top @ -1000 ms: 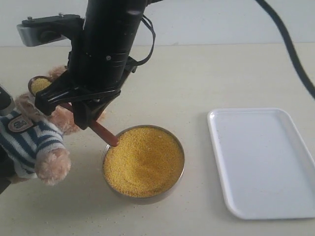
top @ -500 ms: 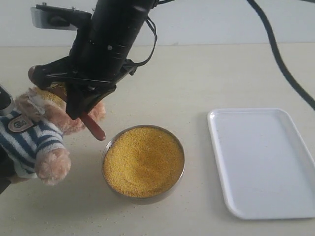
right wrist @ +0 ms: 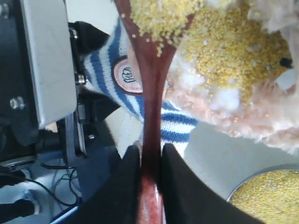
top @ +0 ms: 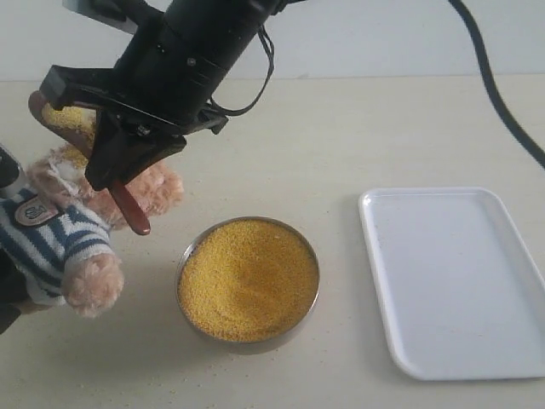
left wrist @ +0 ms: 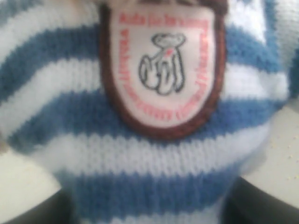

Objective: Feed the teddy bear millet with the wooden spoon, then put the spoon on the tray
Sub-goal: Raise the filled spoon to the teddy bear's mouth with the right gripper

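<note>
- Feeding step: right gripper [right wrist: 149, 179] clenches the wooden spoon [right wrist: 152, 93], already tipped and with only part of its millet [right wrist: 159, 16] left, above the teddy bear [top: 51, 234] at left.
- Next, likely: take the spoon to the tray.

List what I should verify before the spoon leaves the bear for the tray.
1. Grip of right tool on the wooden spoon handle: ok.
2. Load of millet tipped off the spoon: only in part.
3. Spoon lined up over the face hollow of the teddy bear: cannot tell.
4. Hold of left tool on the bear, one finger on each side of the torso: ok.
5. Room on the tray for the spoon afterwards: ok.
</note>
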{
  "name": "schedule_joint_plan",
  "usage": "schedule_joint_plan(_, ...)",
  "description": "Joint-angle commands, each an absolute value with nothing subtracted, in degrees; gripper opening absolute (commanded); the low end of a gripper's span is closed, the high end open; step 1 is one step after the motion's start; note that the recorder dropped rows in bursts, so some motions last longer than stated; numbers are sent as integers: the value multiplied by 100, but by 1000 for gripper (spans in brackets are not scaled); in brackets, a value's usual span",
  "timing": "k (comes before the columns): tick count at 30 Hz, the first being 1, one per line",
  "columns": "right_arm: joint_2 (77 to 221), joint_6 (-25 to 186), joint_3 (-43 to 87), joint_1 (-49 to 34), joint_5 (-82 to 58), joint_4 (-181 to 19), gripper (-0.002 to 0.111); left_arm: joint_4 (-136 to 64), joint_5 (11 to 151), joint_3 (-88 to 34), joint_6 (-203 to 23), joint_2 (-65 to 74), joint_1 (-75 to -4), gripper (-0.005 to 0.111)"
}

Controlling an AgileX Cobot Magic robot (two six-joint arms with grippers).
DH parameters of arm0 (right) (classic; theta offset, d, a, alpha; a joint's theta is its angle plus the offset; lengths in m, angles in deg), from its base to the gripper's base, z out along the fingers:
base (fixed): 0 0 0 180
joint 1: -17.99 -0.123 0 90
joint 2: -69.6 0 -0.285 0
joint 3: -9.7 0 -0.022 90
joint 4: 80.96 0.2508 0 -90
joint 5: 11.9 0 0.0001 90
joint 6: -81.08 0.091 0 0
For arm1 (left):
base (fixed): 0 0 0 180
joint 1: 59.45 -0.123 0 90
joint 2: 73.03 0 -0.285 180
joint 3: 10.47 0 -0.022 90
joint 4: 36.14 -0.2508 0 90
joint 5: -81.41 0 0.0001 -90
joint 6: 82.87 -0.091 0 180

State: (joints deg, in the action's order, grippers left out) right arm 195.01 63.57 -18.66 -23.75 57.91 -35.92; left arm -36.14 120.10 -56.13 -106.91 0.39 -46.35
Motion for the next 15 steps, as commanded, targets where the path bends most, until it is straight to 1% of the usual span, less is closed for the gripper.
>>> schedule_joint_plan(1,19469,5971,-1423,-2190,5806,-2875,0,-3614,11818,-5626,-10694,22,-4610,4)
schedule_joint_plan(7,19459,5507,-1036,-2170,5806,-2475,0,-3614,11733,-5626,-10694,22,-4610,4)
schedule_joint_plan(11,19459,5241,-898,-2027,5806,-1765,0,-3614,11733,-5626,-10694,22,-4610,4)
schedule_joint_plan(15,19459,5226,-806,-1905,5806,-1611,0,-3614,11733,-5626,-10694,22,-4610,4)
